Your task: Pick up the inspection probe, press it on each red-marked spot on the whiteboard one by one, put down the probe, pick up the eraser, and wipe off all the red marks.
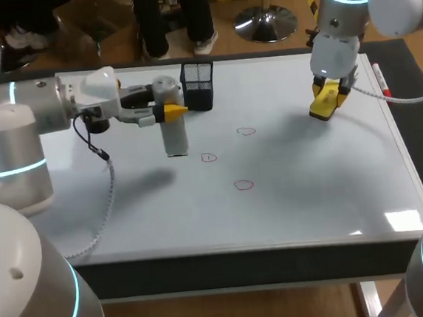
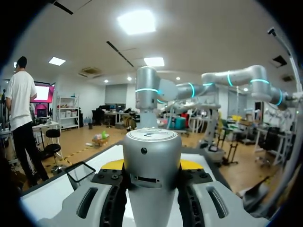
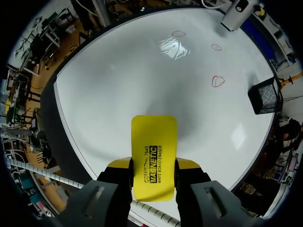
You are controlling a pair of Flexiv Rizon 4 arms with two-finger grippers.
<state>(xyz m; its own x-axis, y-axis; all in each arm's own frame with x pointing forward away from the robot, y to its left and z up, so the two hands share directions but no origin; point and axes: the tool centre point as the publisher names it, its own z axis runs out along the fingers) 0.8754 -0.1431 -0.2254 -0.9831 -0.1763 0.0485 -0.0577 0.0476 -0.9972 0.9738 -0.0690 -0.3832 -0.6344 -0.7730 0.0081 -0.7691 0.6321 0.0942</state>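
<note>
Whiteboard (image 1: 312,209): white, lying flat on the table, carrying three red outlines.
Far red mark (image 1: 247,131), middle red mark (image 1: 208,157), near red mark (image 1: 243,184): all unwiped and set apart from one another around the board's centre.
Inspection probe (image 1: 174,132): silver cylinder, upright, just left of the middle red mark and not on it. Contact between its lower end and the surface not determinable.
Left gripper (image 1: 169,112): both yellow-tipped fingers clamped on the probe's upper part, one at each side.
Eraser (image 1: 324,105): yellow whiteboard eraser over the board's far right part, well apart from every mark. Hovering, not touching.
Right gripper (image 3: 154,165): fingers pressed against the eraser's two long edges near its rear end, the front end projecting ahead.
Mesh pen holder (image 1: 198,85): black, at the board's far edge, just beside the probe.
Marker pen (image 1: 379,81): red-capped, lying along the board's right edge.
</note>
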